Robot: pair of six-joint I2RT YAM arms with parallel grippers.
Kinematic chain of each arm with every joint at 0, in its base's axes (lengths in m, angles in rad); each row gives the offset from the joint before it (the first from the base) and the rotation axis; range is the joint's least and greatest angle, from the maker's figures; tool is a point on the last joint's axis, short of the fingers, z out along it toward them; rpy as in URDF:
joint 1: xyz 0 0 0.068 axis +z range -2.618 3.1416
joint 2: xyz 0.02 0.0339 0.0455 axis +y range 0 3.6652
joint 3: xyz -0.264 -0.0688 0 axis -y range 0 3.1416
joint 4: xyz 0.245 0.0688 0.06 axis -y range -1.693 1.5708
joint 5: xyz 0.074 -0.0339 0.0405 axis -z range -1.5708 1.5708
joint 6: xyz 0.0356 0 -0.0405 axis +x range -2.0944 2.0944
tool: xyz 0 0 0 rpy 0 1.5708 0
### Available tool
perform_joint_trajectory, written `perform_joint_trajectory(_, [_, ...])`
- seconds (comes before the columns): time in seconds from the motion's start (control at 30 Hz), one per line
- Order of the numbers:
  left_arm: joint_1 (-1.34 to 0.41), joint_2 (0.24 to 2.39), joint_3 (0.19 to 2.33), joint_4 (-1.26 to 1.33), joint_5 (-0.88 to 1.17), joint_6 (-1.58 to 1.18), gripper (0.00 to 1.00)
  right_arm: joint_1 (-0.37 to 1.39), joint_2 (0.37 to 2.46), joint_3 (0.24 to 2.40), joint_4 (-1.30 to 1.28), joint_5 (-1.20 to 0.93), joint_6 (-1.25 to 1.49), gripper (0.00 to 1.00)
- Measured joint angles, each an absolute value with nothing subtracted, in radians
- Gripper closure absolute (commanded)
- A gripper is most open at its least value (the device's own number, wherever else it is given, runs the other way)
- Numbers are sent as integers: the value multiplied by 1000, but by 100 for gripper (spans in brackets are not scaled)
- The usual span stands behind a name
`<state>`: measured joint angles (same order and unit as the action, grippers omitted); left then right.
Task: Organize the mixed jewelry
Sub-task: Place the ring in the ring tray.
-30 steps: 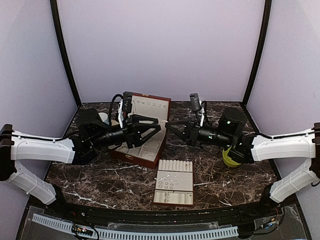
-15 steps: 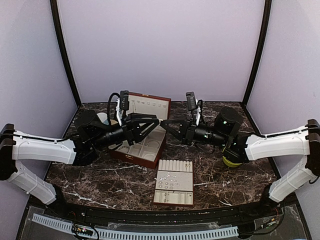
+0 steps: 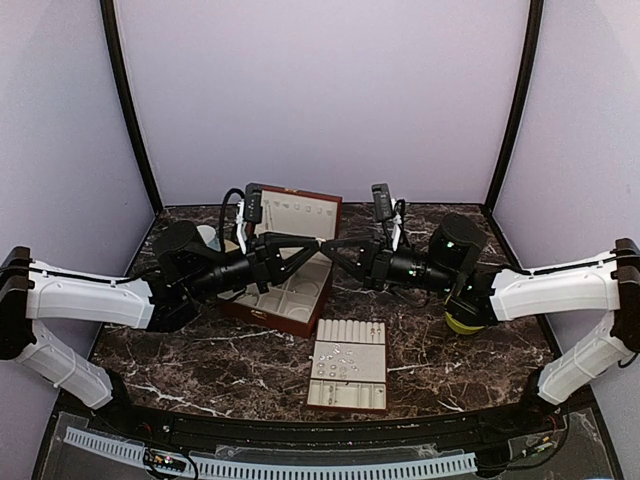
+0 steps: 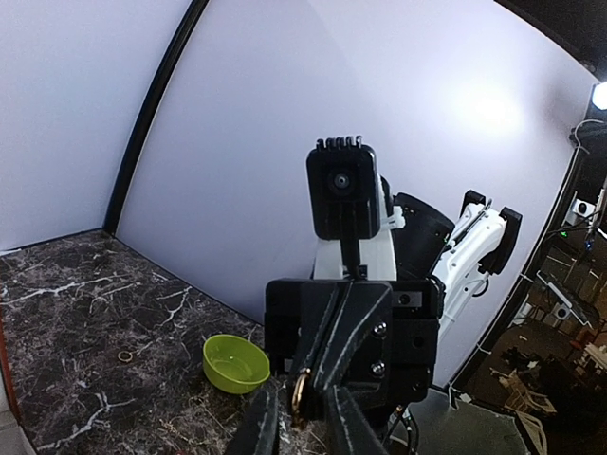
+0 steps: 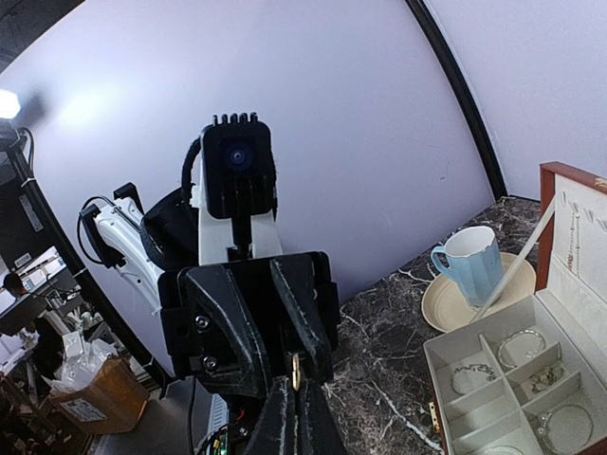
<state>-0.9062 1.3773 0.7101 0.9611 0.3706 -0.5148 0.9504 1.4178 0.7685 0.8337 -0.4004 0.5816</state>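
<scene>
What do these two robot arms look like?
Both match: white casings on the left arm and right arm, black round joints further out. Each ends in a black two-finger gripper, the left gripper and right gripper, with slim tapered fingers. A boxy black camera tops each wrist; a black cable loops behind the left one.

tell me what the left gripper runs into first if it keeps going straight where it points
The small ring pinched in the tips of the right gripper, then that gripper itself: it faces the left gripper tip to tip. The ring looks to sit between the left jaws, though contact is unclear.
</scene>
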Motion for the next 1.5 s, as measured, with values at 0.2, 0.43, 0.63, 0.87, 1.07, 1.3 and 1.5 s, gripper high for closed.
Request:
perform_joint_trajectory(0.2, [-906,1380,710,961,381,-523,94,950,1418,768,834,-404,582,100])
perform_joint_trajectory(0.43, [-906,1382,712,964,385,-536,100,951,1418,768,838,-404,587,100])
perform_joint_trajectory(0.63, [-906,1382,712,950,393,-543,100,951,1415,767,835,-383,602,63])
perform_joint_trajectory(0.87, [-901,1359,764,649,392,-539,100,923,1278,713,716,-284,572,55])
perform_joint_trajectory(1.07, [-899,1391,946,221,380,-528,100,880,1155,699,493,-133,554,52])
perform_joint_trajectory(1.3, [-904,1557,1072,-96,333,-569,100,870,1120,661,275,36,569,51])
perform_joint_trajectory(1.5, [-923,1728,1209,-281,289,-628,100,869,1117,622,233,86,597,51])
